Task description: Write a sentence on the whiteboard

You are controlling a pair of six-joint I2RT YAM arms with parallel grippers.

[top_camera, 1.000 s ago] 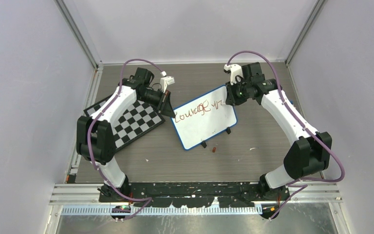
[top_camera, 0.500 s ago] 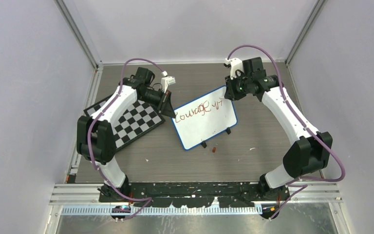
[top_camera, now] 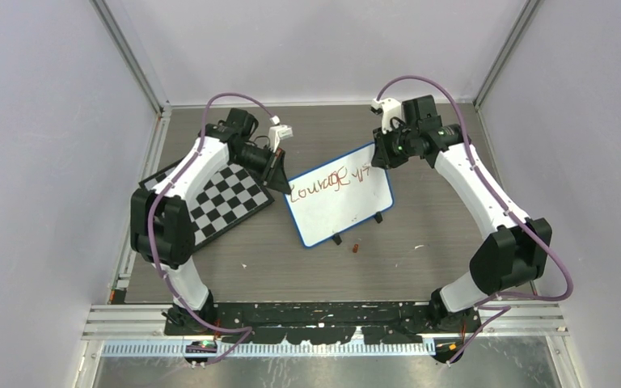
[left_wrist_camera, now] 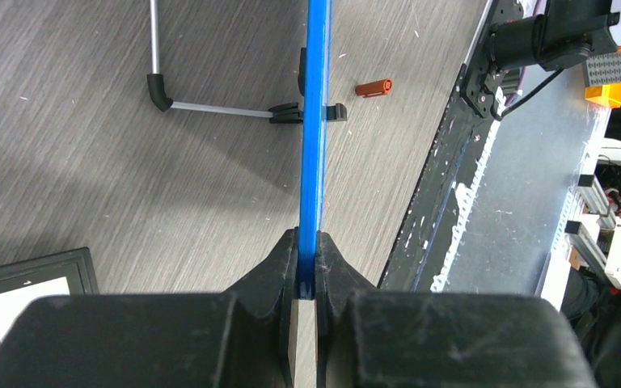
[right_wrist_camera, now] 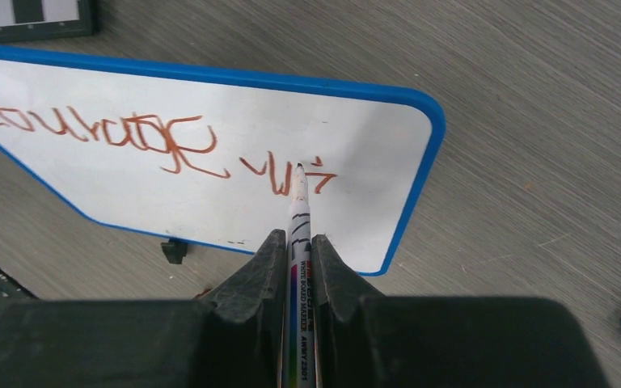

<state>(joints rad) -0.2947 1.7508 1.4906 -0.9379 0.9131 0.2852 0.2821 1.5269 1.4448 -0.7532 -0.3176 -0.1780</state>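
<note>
**One Word Written, a Few Short Strokes After It**

The right gripper (right_wrist_camera: 295, 242) is clamped on a whiteboard marker (right_wrist_camera: 298, 212), with the jaws pinching the barrel a little behind the nib. The nib touches the whiteboard (right_wrist_camera: 364, 137) near that board's right end, at the last strokes of the sentence (right_wrist_camera: 129, 133). The first brownish-red word reads roughly "Courage". After it come only a few short strokes, too ragged to read. Below that single line the whiteboard is bare. I judge the writing essentially done, with the one line and its last short strokes already on the board.

The left gripper (left_wrist_camera: 307, 246) is closed on the whiteboard's blue frame at its left edge. Its fingers pinch the rim from both faces and steady the board, which stands propped on its black clip feet (left_wrist_camera: 303, 113).

Both arms reach forward and bend inward at the elbow toward the whiteboard, the left meeting its left side and the right its far right corner. An orange-red marker cap (left_wrist_camera: 373, 86) lies on the table (top_camera: 420, 275) just in front of the whiteboard. A chessboard (top_camera: 226, 198) lies beside the whiteboard's left edge.
</note>
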